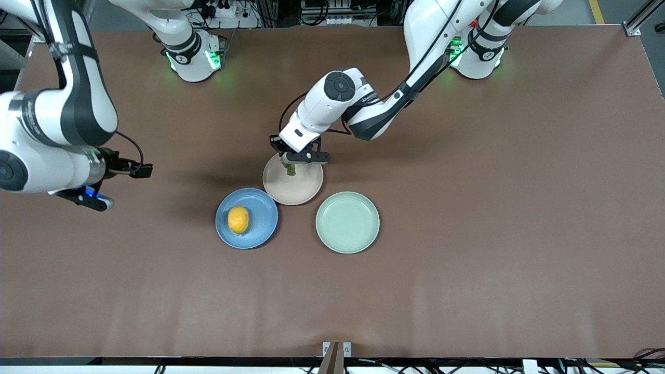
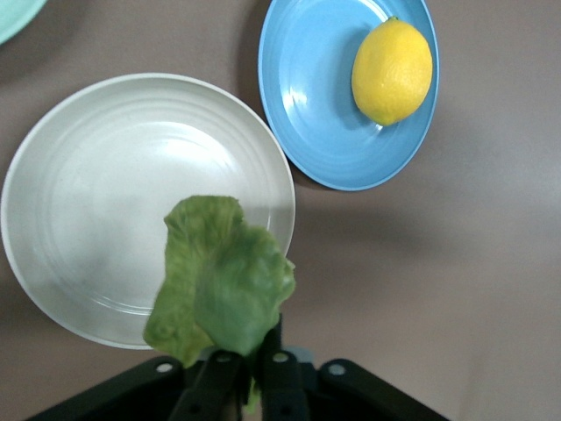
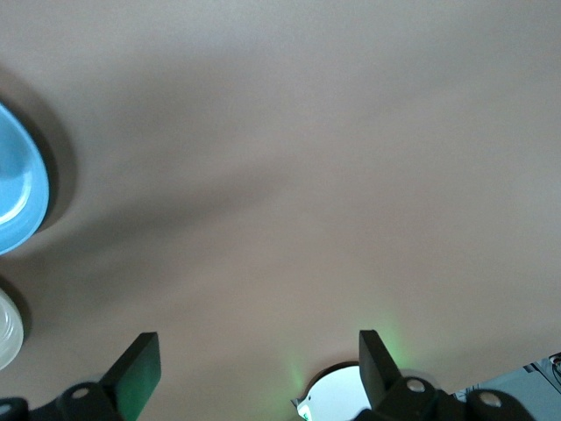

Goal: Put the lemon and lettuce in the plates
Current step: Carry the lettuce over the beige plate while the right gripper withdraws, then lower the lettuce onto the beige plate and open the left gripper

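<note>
The lemon (image 1: 238,219) (image 2: 392,70) lies in the blue plate (image 1: 260,228) (image 2: 307,96). Touching that plate's rim, farther from the front camera, sits the pale beige plate (image 1: 298,189) (image 2: 88,202). My left gripper (image 1: 291,162) (image 2: 250,368) hangs over the beige plate's rim, shut on the stem end of the lettuce (image 1: 289,169) (image 2: 223,281). The green leaf dangles above the plate's edge. My right gripper (image 1: 93,199) (image 3: 254,355) waits open and holds nothing, over bare table toward the right arm's end. In its wrist view only slivers of the blue plate (image 3: 13,193) and the beige plate (image 3: 4,329) show.
A pale mint-green plate (image 1: 347,222) (image 2: 13,13) with nothing in it sits beside the blue one, toward the left arm's end of the table. Brown table surface (image 1: 467,259) stretches all around the three plates.
</note>
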`<action>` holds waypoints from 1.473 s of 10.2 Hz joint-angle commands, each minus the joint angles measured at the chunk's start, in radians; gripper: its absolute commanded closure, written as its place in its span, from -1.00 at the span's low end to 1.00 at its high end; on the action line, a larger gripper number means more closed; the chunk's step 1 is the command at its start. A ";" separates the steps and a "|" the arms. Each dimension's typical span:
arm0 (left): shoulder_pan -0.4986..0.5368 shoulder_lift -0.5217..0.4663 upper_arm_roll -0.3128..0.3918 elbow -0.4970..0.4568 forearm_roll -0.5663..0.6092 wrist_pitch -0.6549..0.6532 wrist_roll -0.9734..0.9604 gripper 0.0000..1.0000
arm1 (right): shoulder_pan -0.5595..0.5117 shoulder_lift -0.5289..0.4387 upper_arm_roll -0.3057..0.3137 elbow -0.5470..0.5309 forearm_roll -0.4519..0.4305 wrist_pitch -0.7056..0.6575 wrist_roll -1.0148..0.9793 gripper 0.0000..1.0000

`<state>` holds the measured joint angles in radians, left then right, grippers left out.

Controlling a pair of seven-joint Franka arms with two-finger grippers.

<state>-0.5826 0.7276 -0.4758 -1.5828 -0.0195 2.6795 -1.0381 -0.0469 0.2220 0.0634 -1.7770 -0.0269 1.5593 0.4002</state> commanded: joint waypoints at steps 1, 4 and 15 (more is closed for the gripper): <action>-0.029 0.027 0.014 0.053 -0.013 0.008 0.029 -1.00 | 0.031 -0.119 0.003 -0.114 -0.007 0.065 0.011 -1.00; -0.020 0.016 0.040 0.053 -0.013 0.006 0.023 -1.00 | 0.044 -0.186 0.004 -0.145 -0.005 0.099 0.011 -1.00; 0.177 -0.148 0.174 0.055 0.113 -0.605 0.101 -1.00 | 0.041 -0.270 0.006 -0.081 0.010 0.166 0.011 -1.00</action>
<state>-0.4583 0.6392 -0.3012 -1.5126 0.0598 2.1647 -0.9488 -0.0037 -0.0281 0.0673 -1.8975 -0.0256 1.7260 0.4010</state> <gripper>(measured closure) 0.000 0.000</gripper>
